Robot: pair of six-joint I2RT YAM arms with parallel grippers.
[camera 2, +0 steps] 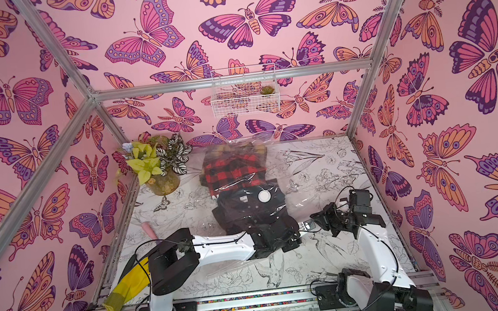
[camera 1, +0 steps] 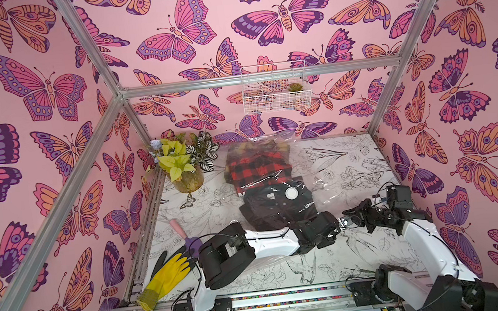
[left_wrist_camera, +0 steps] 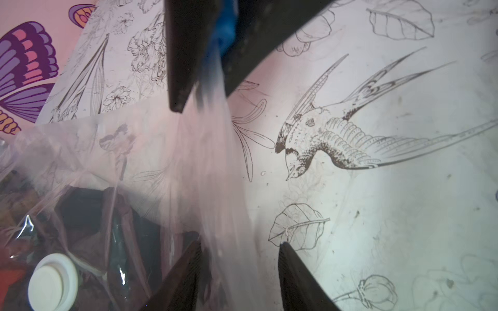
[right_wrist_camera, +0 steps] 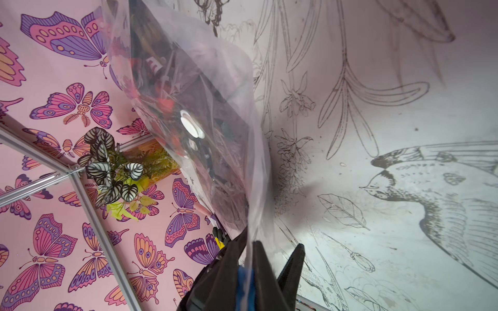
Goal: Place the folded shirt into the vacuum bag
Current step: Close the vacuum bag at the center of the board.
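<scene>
Take the table (camera 1: 361, 245) in both top views as a clock face with 6 at the arm bases. The vacuum bag (camera 1: 320, 183) lies from the centre out toward 12. Under its clear plastic sit a red plaid shirt (camera 1: 255, 169) on the 12 side and a dark folded shirt (camera 1: 272, 213) on the 6 side. The white valve disc (camera 1: 291, 193) lies over the dark one. The left gripper (camera 1: 336, 230) reaches across to the bag's near edge, at about 4 from the dark folded shirt. The right gripper (camera 1: 350, 215) meets it there from the 3 side (tips almost nose to nose). A potted plant (camera 1: 179, 163) stands in the 10 corner and a yellow glove (camera 1: 166, 278) lies at 8.

In the left wrist view the left gripper (left_wrist_camera: 239, 242) has its fingers apart. A band of bag plastic runs between them, against one finger and clear of the other. Farther along that band the right gripper (left_wrist_camera: 204, 94) pinches it, with the blue slider clip (left_wrist_camera: 221, 27) between its fingers. The valve disc (left_wrist_camera: 52, 280) shows over dark cloth.

In the right wrist view the right gripper (right_wrist_camera: 252, 242) is clamped tight on the bag's edge, with the blue slider clip (right_wrist_camera: 245, 282) wedged between the fingers. The vacuum bag (right_wrist_camera: 215, 80) stretches away from the grip. Behind the plastic the valve disc (right_wrist_camera: 192, 124) and the shirts are blurred.
</scene>
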